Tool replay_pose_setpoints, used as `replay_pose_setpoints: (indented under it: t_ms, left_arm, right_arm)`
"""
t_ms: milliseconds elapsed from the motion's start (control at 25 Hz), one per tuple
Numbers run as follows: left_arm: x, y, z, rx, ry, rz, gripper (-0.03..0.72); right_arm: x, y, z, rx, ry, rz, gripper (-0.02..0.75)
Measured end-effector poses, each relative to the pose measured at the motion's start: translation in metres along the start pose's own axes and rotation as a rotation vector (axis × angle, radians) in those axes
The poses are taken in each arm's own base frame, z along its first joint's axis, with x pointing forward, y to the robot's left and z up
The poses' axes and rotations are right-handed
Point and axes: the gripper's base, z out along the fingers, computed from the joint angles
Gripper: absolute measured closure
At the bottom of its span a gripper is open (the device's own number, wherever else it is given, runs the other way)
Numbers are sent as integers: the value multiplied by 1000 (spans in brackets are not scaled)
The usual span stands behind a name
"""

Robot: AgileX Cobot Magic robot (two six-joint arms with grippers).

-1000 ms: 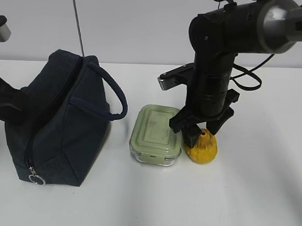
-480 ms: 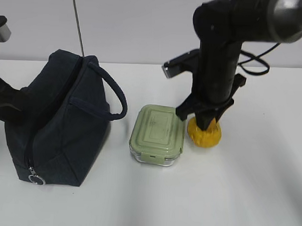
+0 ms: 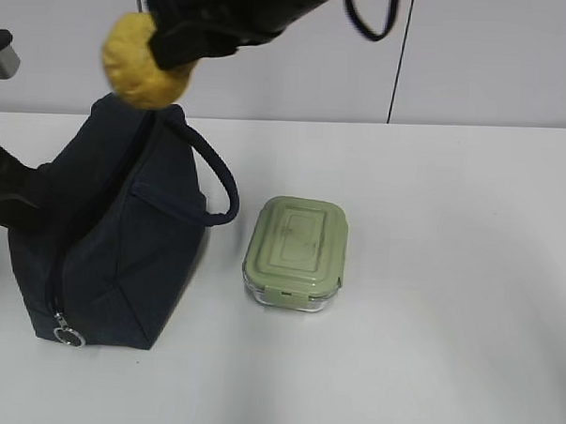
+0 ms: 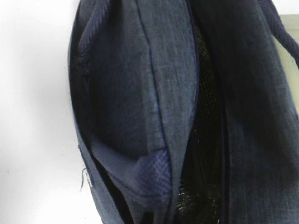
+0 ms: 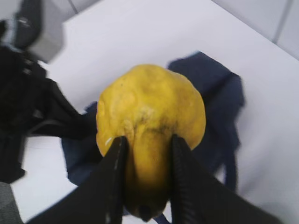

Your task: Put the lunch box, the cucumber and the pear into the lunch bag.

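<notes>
My right gripper (image 3: 173, 49) is shut on the lumpy yellow pear (image 3: 139, 60), holding it in the air just above the top of the dark navy lunch bag (image 3: 112, 251). In the right wrist view both fingers clamp the pear (image 5: 149, 116), with the bag (image 5: 219, 102) below. The lunch box (image 3: 295, 252), with its sage-green lid, stands on the table right of the bag. My left arm (image 3: 7, 195) presses against the bag's left side. Its wrist view fills with the bag's rim (image 4: 163, 93) and dark opening (image 4: 203, 140); the fingers are hidden. The cucumber is out of view.
The bag's loop handle (image 3: 214, 176) arches toward the lunch box. A silver ring pull (image 3: 68, 334) hangs at the bag's front lower corner. The white table (image 3: 447, 322) runs back to a pale wall.
My right gripper closed on the pear beside the lunch box, lifted it off the table and carried it up and left to above the bag. The left arm and bag stayed put.
</notes>
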Motion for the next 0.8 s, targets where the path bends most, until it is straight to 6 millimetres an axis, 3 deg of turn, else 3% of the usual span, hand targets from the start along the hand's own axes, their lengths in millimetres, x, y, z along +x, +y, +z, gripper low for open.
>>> replay_pose_setpoints:
  t_ms: [320,480,640,720,800]
  left_arm:
    - [0,0,0,0,0,0,703]
    - [0,0,0,0,1,0,703]
    - [0,0,0,0,1,0,703]
    - [0,0,0,0,1,0,703]
    - [0,0,0,0,1,0,703]
  right_arm:
    - [29,-15,70,-89,8,17,562]
    - [48,-21,93,-107,72,34,562]
    - [55,-22,99,-119,105,26,554]
    - [55,-20,98,-134,120,19,486]
    - [51,-18,96,-153,123,9,367]
